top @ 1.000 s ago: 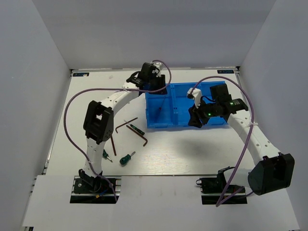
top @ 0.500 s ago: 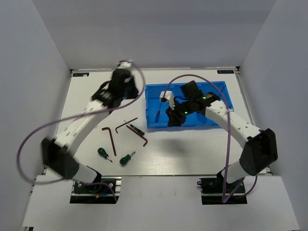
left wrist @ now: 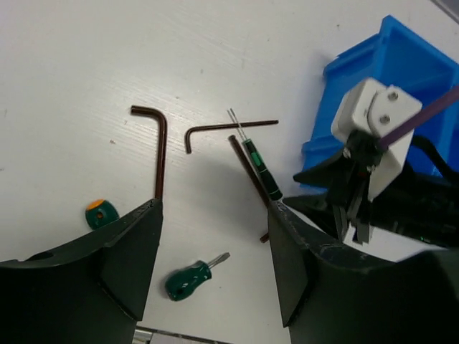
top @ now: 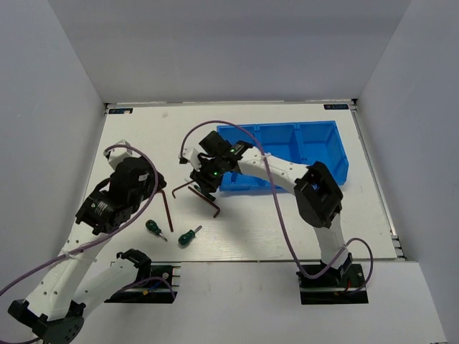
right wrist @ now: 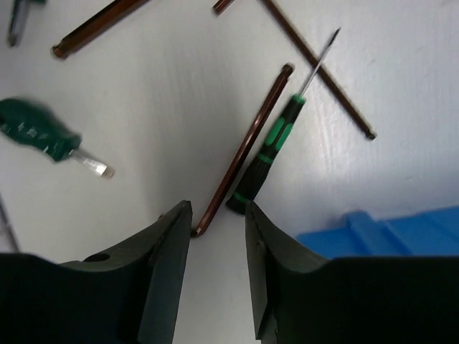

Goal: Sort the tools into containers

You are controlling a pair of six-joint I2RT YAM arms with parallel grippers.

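My right gripper [top: 206, 180] is open and empty, low over the tools left of the blue bin [top: 324, 127]. In the right wrist view its fingertips [right wrist: 219, 215] straddle the bent end of a brown hex key [right wrist: 240, 161], next to the butt of the black-handled screwdriver [right wrist: 269, 154]. Three hex keys lie here [left wrist: 159, 147], [left wrist: 229, 127], [left wrist: 247, 168]. Two green stubby screwdrivers [top: 188, 235], [top: 153, 228] lie nearer. My left gripper [top: 140, 179] is open and empty, held high at the left. The blue-handled screwdriver is hidden.
The bin has three compartments; the right arm [top: 272, 166] crosses its left one. White walls close the table [top: 287, 222] at the back and sides. The left arm's purple cable [top: 107, 154] loops at the left.
The left arm has pulled back from the bin to the near left. The right arm has swung left from over the bin to above the tools beside it.
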